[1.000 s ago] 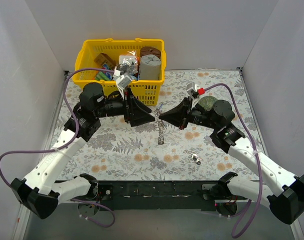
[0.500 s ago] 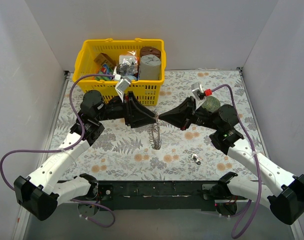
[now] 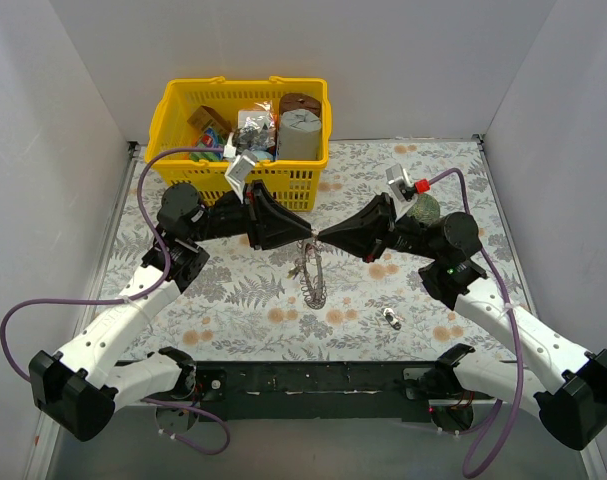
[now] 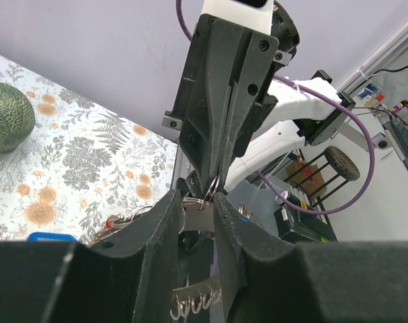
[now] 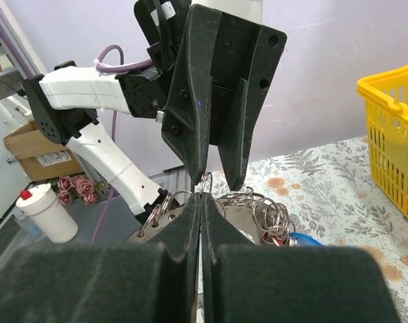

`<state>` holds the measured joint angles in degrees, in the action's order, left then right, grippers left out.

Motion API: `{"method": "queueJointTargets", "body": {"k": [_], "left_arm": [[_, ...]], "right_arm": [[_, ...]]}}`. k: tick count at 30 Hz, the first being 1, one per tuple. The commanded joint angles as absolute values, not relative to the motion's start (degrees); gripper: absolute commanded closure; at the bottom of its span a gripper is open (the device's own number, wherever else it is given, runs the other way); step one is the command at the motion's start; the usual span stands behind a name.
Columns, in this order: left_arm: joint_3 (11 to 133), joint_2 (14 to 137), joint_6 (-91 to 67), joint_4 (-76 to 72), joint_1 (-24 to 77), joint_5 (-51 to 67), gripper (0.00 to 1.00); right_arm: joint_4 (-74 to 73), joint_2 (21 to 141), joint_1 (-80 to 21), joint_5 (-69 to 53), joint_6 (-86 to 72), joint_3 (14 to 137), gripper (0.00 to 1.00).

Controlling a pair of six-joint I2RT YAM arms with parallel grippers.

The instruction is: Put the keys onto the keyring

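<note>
The yellow basket (image 3: 169,125) at the far edge is crowded: a grey tub (image 3: 301,135), a clear bag (image 3: 251,125) of dark bits, a brown box (image 3: 207,118), and green and blue odds too small to name.

The keyring (image 3: 309,272) hangs over the tabletop (image 3: 233,290) from the point where both grippers meet. The right gripper (image 3: 321,236) has its jaws closed on a small loop at the top of it. The left gripper (image 3: 309,235) has its jaws narrowly parted either side of that loop; whether they pinch it I cannot tell.

The right wrist view shows red and blue keys (image 5: 279,235) among wire loops, half hidden by a finger. A green lump (image 3: 421,208) is partly hidden behind the right arm. One loose key (image 3: 391,318) lies well apart, near the front.

A second ago the grippers stood apart; the right has come up and the left's jaws have narrowed. The loose key has not moved.
</note>
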<state>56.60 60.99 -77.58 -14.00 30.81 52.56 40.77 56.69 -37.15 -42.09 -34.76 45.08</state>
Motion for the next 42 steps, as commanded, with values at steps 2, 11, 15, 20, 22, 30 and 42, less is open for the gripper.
{"method": "queueJointTargets", "body": {"k": [2, 11, 15, 20, 22, 30, 42], "left_arm": [[56.7, 60.6, -77.8, -17.7, 30.7, 52.3, 0.75], [57.4, 61.7, -78.0, -17.6, 30.7, 55.2, 0.83], [58.2, 62.4, -77.3, -16.4, 30.8, 55.5, 0.82], [58.9, 63.0, -76.2, -14.9, 30.9, 56.4, 0.8], [59.0, 62.9, -75.8, -14.2, 30.9, 56.2, 0.85], [62.5, 62.9, -70.2, -7.9, 30.9, 53.8, 1.0], [81.6, 68.7, -48.0, 29.2, 31.3, 47.7, 1.0]], "right_arm": [[46.3, 55.5, -37.2, -41.7, -35.8, 44.8, 0.99], [46.7, 55.9, -37.3, -41.5, -36.2, 45.1, 0.99], [46.8, 56.0, -37.3, -41.4, -36.2, 45.1, 0.99], [47.2, 56.2, -37.3, -41.5, -36.6, 45.1, 0.99], [47.2, 56.2, -37.3, -41.7, -36.6, 45.1, 0.99], [41.4, 55.8, -37.3, -41.8, -33.4, 45.6, 0.92], [14.9, 54.7, -30.9, -40.7, -17.4, 59.1, 0.21]]}}
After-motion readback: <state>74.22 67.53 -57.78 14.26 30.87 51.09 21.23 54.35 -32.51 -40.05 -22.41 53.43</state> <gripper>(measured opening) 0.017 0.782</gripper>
